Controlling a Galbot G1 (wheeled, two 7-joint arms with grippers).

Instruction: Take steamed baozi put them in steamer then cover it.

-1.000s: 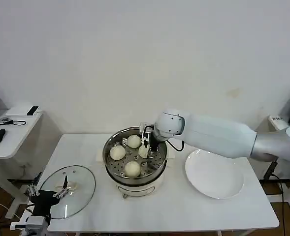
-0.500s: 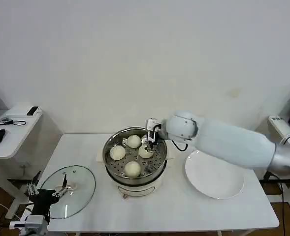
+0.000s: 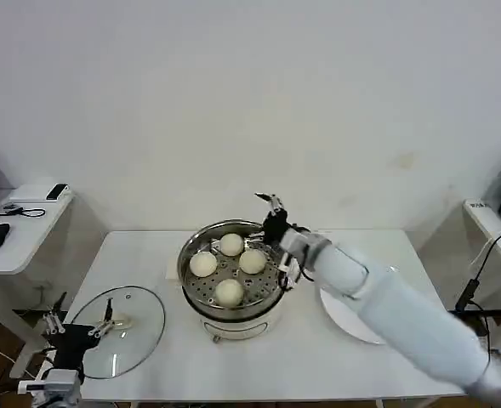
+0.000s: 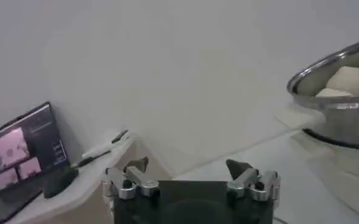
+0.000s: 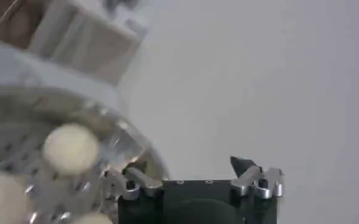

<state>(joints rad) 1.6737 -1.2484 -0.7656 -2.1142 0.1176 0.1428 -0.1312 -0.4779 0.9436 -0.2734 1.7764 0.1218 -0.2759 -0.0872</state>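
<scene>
Round stainless-steel steamer [image 3: 231,276] stands at centre of the white rectangular table [image 3: 276,361], nearer its back edge. Four round cream-white baozi [image 3: 252,261] sit on the perforated tray inside: one at back, one left, one right, one front. Round clear glass cover [image 3: 118,330] lies flat on the table, left of the steamer and nearer the front edge. Flat white round plate [image 3: 339,319] lies right of the steamer, partly behind the right arm. Right gripper [image 3: 273,210] hangs above the steamer's back-right rim. Left gripper [image 3: 76,325] sits at the cover's front-left edge
</scene>
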